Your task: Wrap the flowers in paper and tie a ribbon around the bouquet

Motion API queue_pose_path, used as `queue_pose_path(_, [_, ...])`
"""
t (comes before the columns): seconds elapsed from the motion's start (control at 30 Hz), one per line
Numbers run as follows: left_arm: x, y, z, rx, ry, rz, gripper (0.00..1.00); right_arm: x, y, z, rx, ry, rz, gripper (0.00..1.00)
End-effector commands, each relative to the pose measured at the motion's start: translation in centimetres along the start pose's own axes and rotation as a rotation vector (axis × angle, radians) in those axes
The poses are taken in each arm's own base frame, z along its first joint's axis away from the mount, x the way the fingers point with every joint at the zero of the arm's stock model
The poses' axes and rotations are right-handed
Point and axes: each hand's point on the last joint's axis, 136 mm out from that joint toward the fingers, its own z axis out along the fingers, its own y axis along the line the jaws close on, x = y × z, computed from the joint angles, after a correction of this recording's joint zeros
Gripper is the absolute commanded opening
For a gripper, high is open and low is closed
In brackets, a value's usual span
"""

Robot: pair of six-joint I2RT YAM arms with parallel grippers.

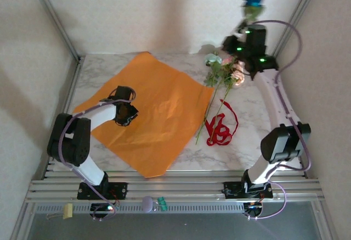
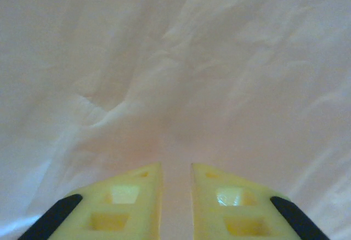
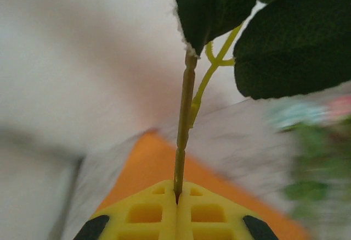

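White, grey-veined marble table (image 1: 252, 141). Along the table's near edge, ribbed aluminium rails (image 1: 186, 188) running side to side. Just nearer than the table's near-left corner, on the rails, a small pale yellow clip (image 1: 67, 211). Nearer than the middle of the table's near edge, a rounded lavender piece (image 1: 147, 203) just beside a small teal piece (image 1: 162, 201); too small to tell what either is. Beyond the rails from the table, a dark grey strip (image 1: 192, 226). At the table's far corners, slim metal posts (image 1: 53, 15) rising and slanting outward. Behind the table and on both its sides, plain off-white walls (image 1: 153, 9), softly shadowed.
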Motion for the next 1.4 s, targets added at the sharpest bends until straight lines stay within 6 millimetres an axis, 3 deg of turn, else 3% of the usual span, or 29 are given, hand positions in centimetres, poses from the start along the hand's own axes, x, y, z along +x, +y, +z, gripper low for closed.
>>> queue_pose_path(0.0, [-1.8, -3.2, -4.2, 0.132, -0.090, 0.030, 0.27, 7.9, 7.4, 4.4, -0.299, 0.234, -0.045, 0.00])
queue_pose_path(0.1, [-1.3, -7.5, -7.4, 0.388, -0.092, 0.115, 0.31, 12.2, 9.8, 7.4, -0.387, 0.336, -0.018, 0.00])
queue_pose_path(0.2, [0.7, -12.0, -11.9, 0.698, -0.085, 0.283, 0.38, 15.0, 10.4, 10.0, -0.417, 0.419, 0.000, 0.00])
queue_pose_path(0.27, [2.4, -13.7, -14.3, 0.833, -0.072, 0.396, 0.46, 16.7, 10.7, 11.1, -0.411, 0.474, -0.017, 0.00])
queue_pose_path(0.33, [4.0, -14.6, -15.3, 0.889, -0.057, 0.507, 0.52, 18.1, 10.7, 11.8, -0.413, 0.519, -0.014, 0.00])
queue_pose_path(0.5, [5.8, -14.8, -12.8, 0.804, -0.016, 0.659, 0.56, 19.5, 10.9, 11.9, -0.412, 0.561, 0.001, 0.00])
queue_pose_path(0.63, [6.2, -15.2, -10.0, 0.693, -0.014, 0.702, 0.56, 19.7, 11.3, 11.5, -0.423, 0.572, 0.018, 0.00])
queue_pose_path(0.8, [6.7, -17.2, -10.3, 0.719, -0.047, 0.723, 0.51, 20.1, 11.2, 11.2, -0.412, 0.587, 0.024, 0.00])
queue_pose_path(0.83, [6.6, -17.3, -10.4, 0.720, -0.054, 0.721, 0.47, 20.2, 11.1, 11.2, -0.410, 0.588, 0.025, 0.00])
queue_pose_path(1.0, [5.6, -16.6, -10.0, 0.647, -0.095, 0.693, 0.00, 20.2, 11.1, 11.1, -0.408, 0.586, 0.020, 0.00])
queue_pose_path(1.07, [5.4, -16.2, -9.7, 0.617, -0.096, 0.687, 0.00, 20.1, 11.0, 11.1, -0.401, 0.586, 0.012, 0.00])
queue_pose_path(1.17, [3.9, -14.9, -9.3, 0.542, -0.124, 0.657, 0.00, 19.8, 9.7, 11.1, -0.309, 0.561, -0.021, 0.41])
queue_pose_path(1.27, [0.8, -12.8, -7.8, 0.417, -0.139, 0.610, 0.00, 18.5, 7.1, 10.2, -0.185, 0.473, -0.043, 0.57])
queue_pose_path(1.37, [-1.6, -11.3, -5.6, 0.293, -0.116, 0.596, 0.00, 18.6, 4.9, 9.4, -0.131, 0.439, 0.001, 0.60])
